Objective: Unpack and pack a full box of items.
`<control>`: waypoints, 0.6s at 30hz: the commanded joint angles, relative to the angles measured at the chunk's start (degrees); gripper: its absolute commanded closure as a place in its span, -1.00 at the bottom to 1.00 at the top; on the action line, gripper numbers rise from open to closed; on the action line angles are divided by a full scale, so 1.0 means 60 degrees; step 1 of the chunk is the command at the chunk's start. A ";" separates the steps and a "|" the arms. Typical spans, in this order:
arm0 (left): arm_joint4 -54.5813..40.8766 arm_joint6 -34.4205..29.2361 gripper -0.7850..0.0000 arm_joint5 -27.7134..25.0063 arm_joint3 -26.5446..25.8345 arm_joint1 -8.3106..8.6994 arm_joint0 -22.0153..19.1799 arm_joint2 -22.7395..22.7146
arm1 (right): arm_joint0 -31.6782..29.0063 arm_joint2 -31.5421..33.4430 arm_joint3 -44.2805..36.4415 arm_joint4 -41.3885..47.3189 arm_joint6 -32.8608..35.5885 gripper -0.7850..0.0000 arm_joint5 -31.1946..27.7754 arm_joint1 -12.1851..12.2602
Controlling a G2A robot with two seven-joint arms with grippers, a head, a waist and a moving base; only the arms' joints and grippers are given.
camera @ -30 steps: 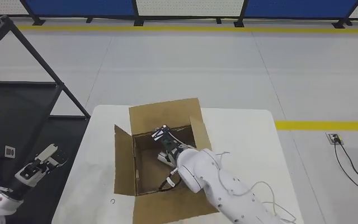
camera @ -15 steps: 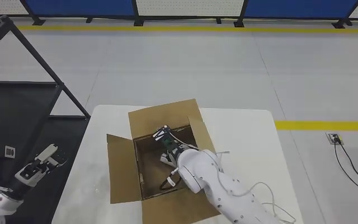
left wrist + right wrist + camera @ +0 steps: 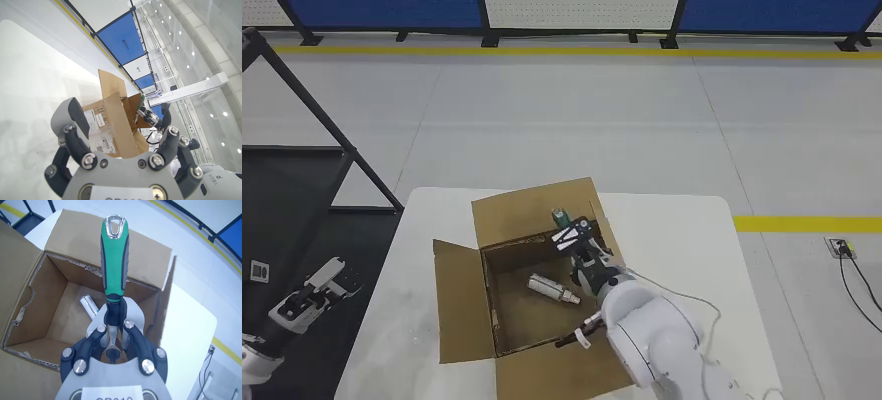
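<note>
The right tool (image 3: 114, 313) is clamped on the neck of a green-and-grey-handled metal ratchet wrench (image 3: 114, 262), handle up above the open brown cardboard box (image 3: 24, 262) on the white surface (image 3: 672, 230); a white tube (image 3: 88, 305) lies on the box floor; the left tool (image 3: 121, 113), jaws apart, hangs off beside the surface.

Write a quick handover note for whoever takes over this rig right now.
The right gripper is shut on the ratchet, holding it by the neck above the open box.
The left gripper is open, holds nothing, and is off the table side.
The tube lies on the box floor.
Done: ratchet gripped, clear of the floor.
Left: probably set it on the table, take out the tube, then repack both.
</note>
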 commanded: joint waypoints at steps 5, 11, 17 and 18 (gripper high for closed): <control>0.0000 0.0000 -1.00 0.0000 0.0000 0.0000 0.0000 0.0000 | -0.0526 0.1150 -0.0427 -0.0114 -0.0177 1.00 0.0232 0.0091; 0.0000 0.0000 -1.00 0.0000 0.0000 0.0000 0.0000 0.0000 | -0.0435 0.2101 0.0048 0.0424 -0.0067 1.00 0.0095 0.0125; 0.0000 0.0000 -1.00 0.0000 0.0000 0.0000 0.0000 0.0000 | 0.0091 0.2558 0.1037 0.0875 0.0316 1.00 -0.0256 0.0130; 0.0000 0.0000 -1.00 0.0000 0.0000 0.0000 0.0000 0.0000 | 0.0158 0.2596 0.1193 0.0864 0.0374 1.00 -0.0316 0.0135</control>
